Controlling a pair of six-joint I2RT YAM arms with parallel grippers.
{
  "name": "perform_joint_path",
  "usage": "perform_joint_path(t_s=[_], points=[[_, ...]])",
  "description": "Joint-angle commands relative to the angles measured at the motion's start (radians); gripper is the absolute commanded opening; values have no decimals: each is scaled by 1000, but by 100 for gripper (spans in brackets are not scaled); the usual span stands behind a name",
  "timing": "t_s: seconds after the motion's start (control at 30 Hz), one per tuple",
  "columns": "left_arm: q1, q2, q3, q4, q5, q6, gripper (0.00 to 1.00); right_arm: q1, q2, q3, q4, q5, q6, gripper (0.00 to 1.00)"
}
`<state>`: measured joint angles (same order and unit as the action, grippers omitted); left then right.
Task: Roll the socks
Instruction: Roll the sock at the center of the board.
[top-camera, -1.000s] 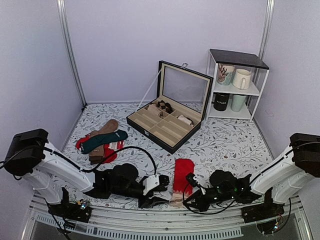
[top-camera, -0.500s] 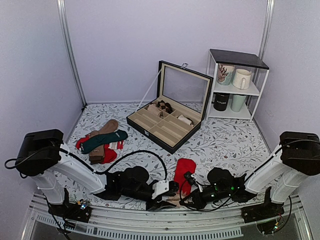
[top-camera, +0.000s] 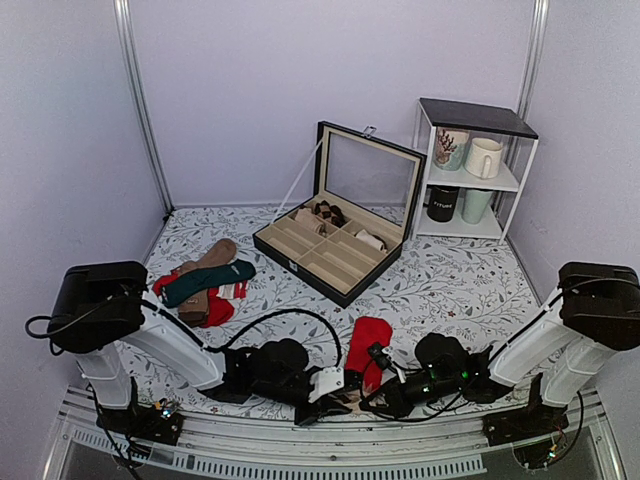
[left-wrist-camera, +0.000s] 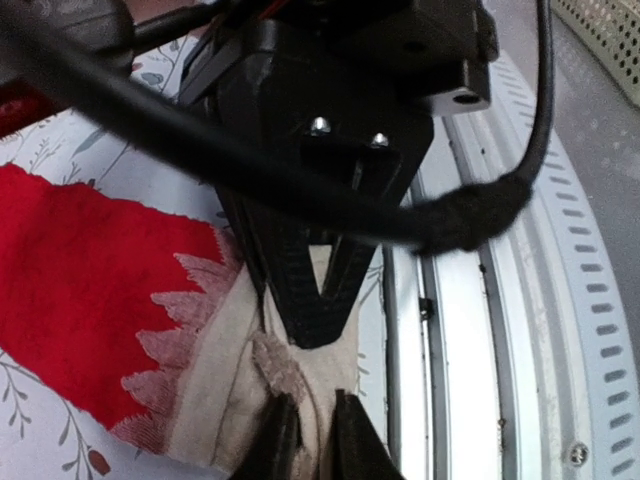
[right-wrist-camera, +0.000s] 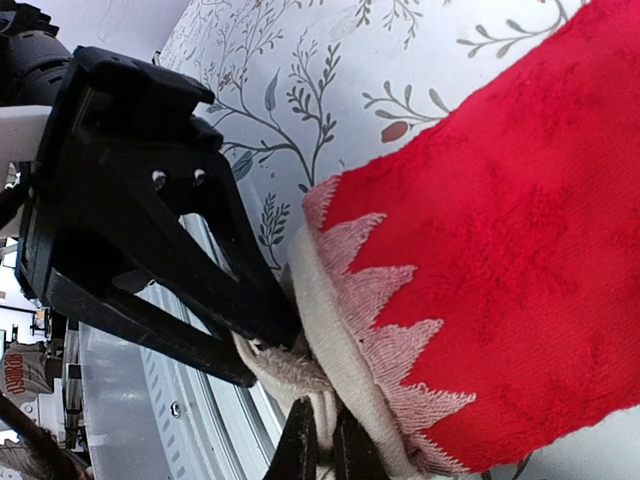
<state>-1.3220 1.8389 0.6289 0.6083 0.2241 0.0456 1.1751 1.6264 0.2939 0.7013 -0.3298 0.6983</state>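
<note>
With the left gripper (left-wrist-camera: 312, 442) and right gripper (right-wrist-camera: 322, 445) both pinched on the beige cuff (left-wrist-camera: 225, 390) of the socks (right-wrist-camera: 500, 250), which stretch away from their fingertips across the desk (right-wrist-camera: 300, 60), lift evenly and roll the cuff tightly forward.

Walls (top-camera: 330, 80): pale lilac panels are seen on three sides.
Corner posts (top-camera: 140, 110): slim metal uprights are set where the panels meet.
Table cover (top-camera: 460, 290): a white cloth printed with grey leafy sprigs is spread flat.
Shelf unit (top-camera: 476, 118): a white wire frame with a dark top is placed at the right rear.
Mugs (top-camera: 484, 157): four are kept on its two shelves.
Light: the scene is evenly lit, with soft shadows.
</note>
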Motion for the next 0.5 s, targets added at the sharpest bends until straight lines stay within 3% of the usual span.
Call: perform_joint_path(t_s=[0.0,0.13,0.23,0.37,0.47], points=[[-10,33,30,-60,-5,-20,9,-8,52,-40,-200,0,-2,0],[-6,39,38,-82,-14,-38,0,-7,51,-39,-200,-8,-3,0],[-5,37,52,-138,-39,-64,0,-8,33,-41,-202,-15,-11,1],[12,38,85,-277,-58,-158,0,-8,-44,-50,-223,13,-61,22],[34,49,93,-353,-2,-247,0,-7,-144,-52,-257,78,-132,32]])
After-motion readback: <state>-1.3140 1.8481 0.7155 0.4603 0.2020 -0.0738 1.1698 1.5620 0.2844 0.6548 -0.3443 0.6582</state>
